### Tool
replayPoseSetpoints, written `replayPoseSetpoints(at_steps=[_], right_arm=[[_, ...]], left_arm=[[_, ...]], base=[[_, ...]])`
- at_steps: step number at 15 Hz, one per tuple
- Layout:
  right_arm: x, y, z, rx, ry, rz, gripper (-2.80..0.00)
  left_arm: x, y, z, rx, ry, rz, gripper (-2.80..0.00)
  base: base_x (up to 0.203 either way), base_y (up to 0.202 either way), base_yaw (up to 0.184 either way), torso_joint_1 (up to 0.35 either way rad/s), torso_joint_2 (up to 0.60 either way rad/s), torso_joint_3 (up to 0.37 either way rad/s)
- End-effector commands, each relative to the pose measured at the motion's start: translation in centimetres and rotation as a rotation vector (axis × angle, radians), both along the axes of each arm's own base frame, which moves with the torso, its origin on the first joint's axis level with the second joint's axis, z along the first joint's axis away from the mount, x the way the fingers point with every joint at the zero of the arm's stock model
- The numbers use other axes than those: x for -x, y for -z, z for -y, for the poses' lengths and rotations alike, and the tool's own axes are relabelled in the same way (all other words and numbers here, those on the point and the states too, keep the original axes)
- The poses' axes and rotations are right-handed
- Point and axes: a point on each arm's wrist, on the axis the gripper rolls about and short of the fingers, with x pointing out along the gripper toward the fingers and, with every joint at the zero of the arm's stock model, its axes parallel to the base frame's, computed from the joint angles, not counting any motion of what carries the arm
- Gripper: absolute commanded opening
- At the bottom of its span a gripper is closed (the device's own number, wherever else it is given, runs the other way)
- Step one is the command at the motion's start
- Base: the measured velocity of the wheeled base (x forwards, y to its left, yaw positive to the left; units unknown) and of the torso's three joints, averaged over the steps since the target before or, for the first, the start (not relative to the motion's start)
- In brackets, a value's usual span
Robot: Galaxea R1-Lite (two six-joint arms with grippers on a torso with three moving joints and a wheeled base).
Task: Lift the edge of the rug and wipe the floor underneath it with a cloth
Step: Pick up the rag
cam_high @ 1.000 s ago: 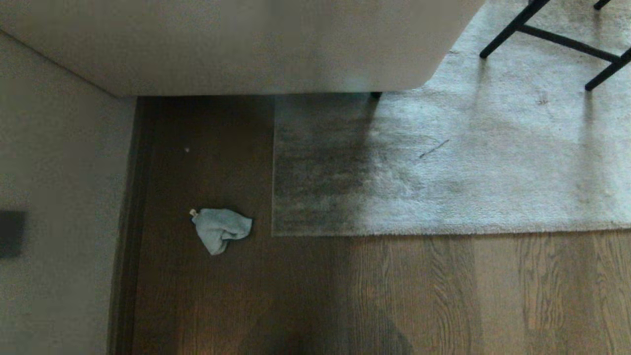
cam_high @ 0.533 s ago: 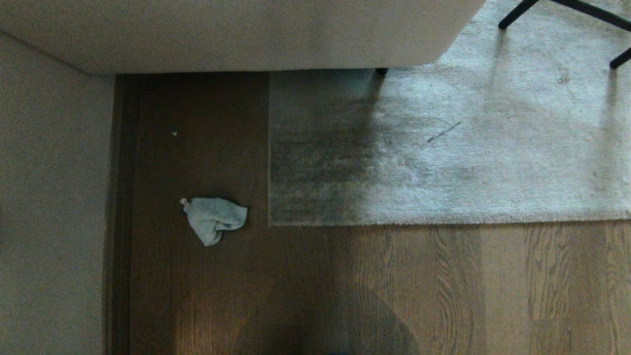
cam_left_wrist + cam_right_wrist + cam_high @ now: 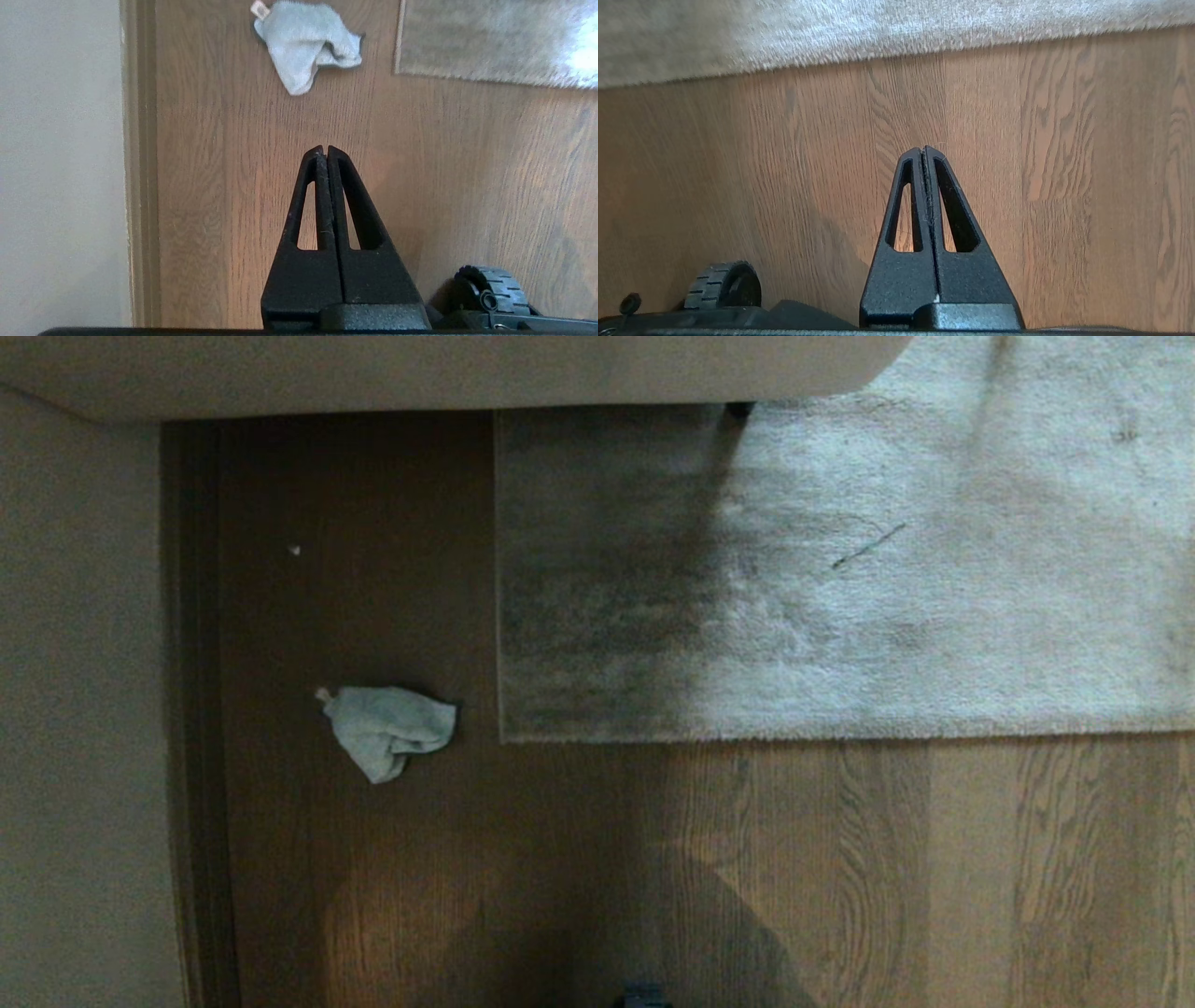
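Observation:
The small pale grey-blue cloth (image 3: 387, 729) lies crumpled on the brown wooden floor (image 3: 523, 859), a short way left of the rug's square corner. The rug edge (image 3: 747, 738) runs straight along the floor and lies flat. In the left wrist view my left gripper (image 3: 323, 148) is shut and empty above bare planks, with the cloth (image 3: 308, 44) well ahead of it and the rug corner (image 3: 402, 70) beside that. In the right wrist view my right gripper (image 3: 923, 150) is shut and empty over the floor (image 3: 1064, 186), short of the rug edge (image 3: 896, 51). Neither arm shows in the head view.
A pale sofa base (image 3: 448, 373) overhangs the far side, with a dark leg (image 3: 739, 408) on the rug. A light wall (image 3: 84, 709) and dark baseboard (image 3: 191, 709) bound the left. My base wheels (image 3: 490, 289) (image 3: 721, 284) sit near the grippers.
The whole head view has slid: the sofa, rug and cloth sit higher and the black chair legs have left the picture. The camera has come down; nothing on the floor has moved.

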Motion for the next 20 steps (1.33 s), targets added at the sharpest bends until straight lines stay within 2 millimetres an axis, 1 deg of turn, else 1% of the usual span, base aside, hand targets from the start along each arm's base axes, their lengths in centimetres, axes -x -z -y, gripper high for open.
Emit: replayPoseSetpoints(at_steps=[1,15,20], right_arm=[[-0.01,0.0,0.0,0.0,0.0,-0.001,-2.8],[-0.01,-0.01,0.0,0.0,0.0,-0.001,-2.8],[-0.01,0.01,0.0,0.0,0.0,-0.002,-2.8]], left_arm=[[0.0,0.0,0.0,0.001,-0.001,0.0,-2.8],[0.0,0.01,0.0,0.001,-0.001,-0.001,-2.8],[0.0,0.01,0.0,0.001,-0.001,-0.001,-2.8]], base=[[0.0,0.0,0.0,0.004,0.0,-0.2],[0.0,0.0,0.0,0.003,0.0,-0.197],[0.0,0.0,0.0,0.002,0.0,-0.037]])
